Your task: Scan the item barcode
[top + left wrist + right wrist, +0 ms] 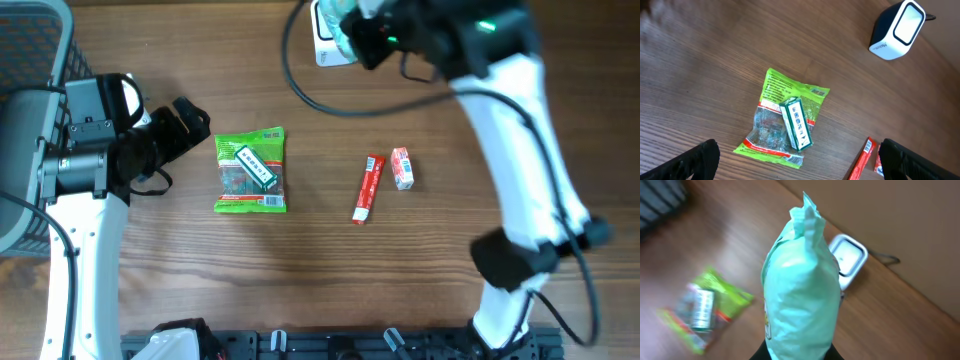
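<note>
Right jaws are closed tight on the bottom of a pale green bag (799, 290). The bag stands up out of them, crimped top edge furthest from the jaws. The scanner (849, 260) sits on the counter (715, 235) just beyond the bag, partly hidden behind it, window facing up toward the bag. Whether a barcode faces it can't be told.

Left jaws are spread fully wide and hold nothing. Below and ahead of them, in line with the gap, a green snack packet (771, 90) lies flat on the counter with a small green box (796, 124) on top of it; neither touches the jaws. Near the right-hand finger (915, 162) lies a red stick pack (862, 160). The scanner is far ahead of these jaws, off to that same side.

A small red-and-white pack (402, 168) lies just beside the red stick pack.
</note>
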Robot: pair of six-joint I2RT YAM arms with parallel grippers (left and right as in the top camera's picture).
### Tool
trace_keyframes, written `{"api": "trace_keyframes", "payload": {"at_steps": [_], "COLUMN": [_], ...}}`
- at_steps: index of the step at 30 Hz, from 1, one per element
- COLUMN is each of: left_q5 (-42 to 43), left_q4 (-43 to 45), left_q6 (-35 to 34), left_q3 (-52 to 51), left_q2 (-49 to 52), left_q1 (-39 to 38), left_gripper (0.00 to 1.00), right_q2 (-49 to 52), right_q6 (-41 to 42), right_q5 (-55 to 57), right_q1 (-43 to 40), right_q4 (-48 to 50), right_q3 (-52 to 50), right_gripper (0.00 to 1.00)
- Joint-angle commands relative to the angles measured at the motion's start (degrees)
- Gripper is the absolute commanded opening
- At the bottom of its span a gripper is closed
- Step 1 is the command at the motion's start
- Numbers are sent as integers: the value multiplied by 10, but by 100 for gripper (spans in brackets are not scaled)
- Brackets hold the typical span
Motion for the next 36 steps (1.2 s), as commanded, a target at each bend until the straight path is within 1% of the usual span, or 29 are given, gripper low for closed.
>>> {"api": "trace_keyframes", "payload": {"at_steps": [1, 5, 8, 10, 16, 17, 19, 22, 25, 29, 36], "left_q5": [-3, -3, -3, -3, -3, -3, -3, -3, -3, -3, -3], "left_q4": [0, 0, 0, 0, 0, 0, 0, 0, 0, 0, 0], "left_q6": [5, 5, 5, 5, 5, 5, 5, 5, 5, 5, 5], "left_q3": [7, 7, 7, 7, 7, 7, 7, 7, 7, 7, 7], "left_q2": [2, 2, 2, 2, 2, 2, 2, 2, 2, 2, 2], "left_q1": [3, 3, 3, 3, 3, 3, 3, 3, 3, 3, 3], "left_gripper": [100, 100, 100, 100, 100, 100, 100, 100, 100, 100, 100], "right_q2": [56, 101, 135, 157, 218, 240, 262, 296, 319, 341, 344], "right_q6": [-98, -179, -235, -281, -342, -360, -373, -389, -388, -383, -302], "right_q5": [162, 221, 273, 280, 300, 316, 323, 336, 354, 353, 320], "right_q1": [24, 44, 53, 54, 54, 55, 55, 54, 49, 42, 27], "right_q4": [35, 93, 170, 224, 357, 407, 456, 519, 549, 550, 518], "right_q3": [9, 8, 8, 8, 8, 8, 8, 8, 8, 8, 7], "right_gripper": [4, 4, 4, 4, 4, 4, 4, 4, 4, 5, 4]}}
